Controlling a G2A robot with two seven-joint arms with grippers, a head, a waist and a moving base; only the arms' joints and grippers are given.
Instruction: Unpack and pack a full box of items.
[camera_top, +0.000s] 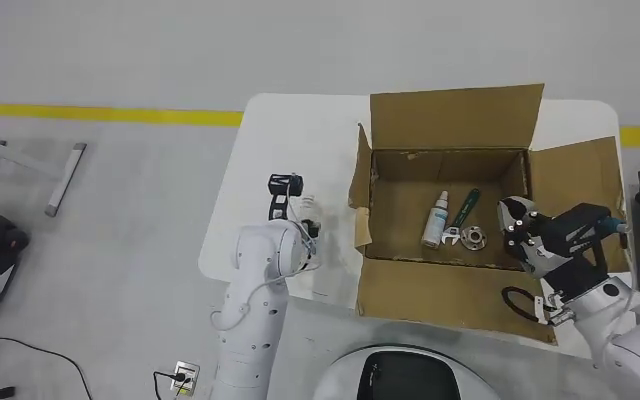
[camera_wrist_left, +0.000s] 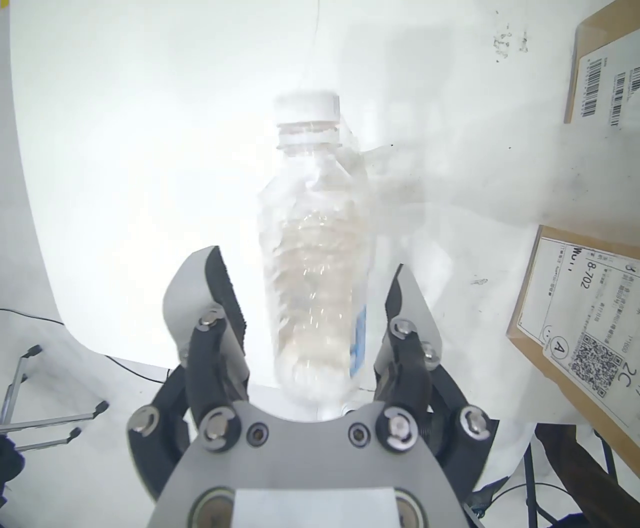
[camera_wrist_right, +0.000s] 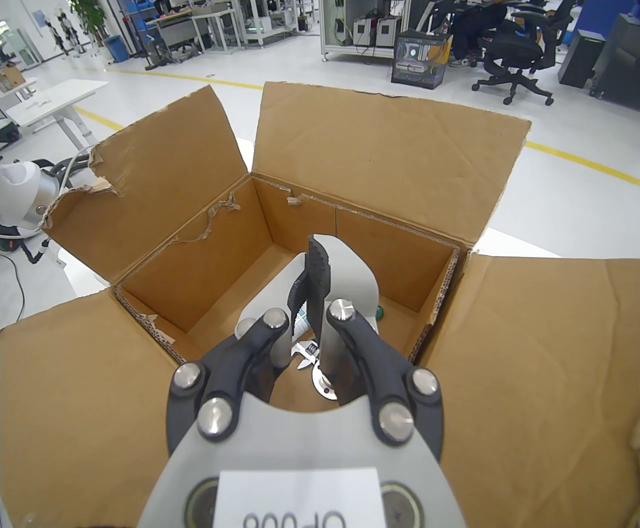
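A clear plastic water bottle (camera_wrist_left: 315, 260) with a white cap lies on the white table (camera_wrist_left: 125, 150), between the spread fingers of my left gripper (camera_wrist_left: 307, 265), which is open and not touching it. In the top view my left gripper (camera_top: 285, 190) is over the table just left of the open cardboard box (camera_top: 450, 120). My right gripper (camera_top: 512, 225) hangs over the box's right side, shut with nothing between its pads (camera_wrist_right: 316, 260). On the box floor lie a small white bottle (camera_top: 435, 220), a green-handled wrench (camera_top: 462, 212) and a metal flange (camera_top: 473, 238).
All the box flaps (camera_wrist_right: 390, 150) are folded outward; a labelled flap (camera_wrist_left: 575, 310) lies close beside my left gripper. The table's rounded edge (camera_top: 215, 250) is near the left arm. The far left part of the box floor (camera_wrist_right: 225, 280) is bare.
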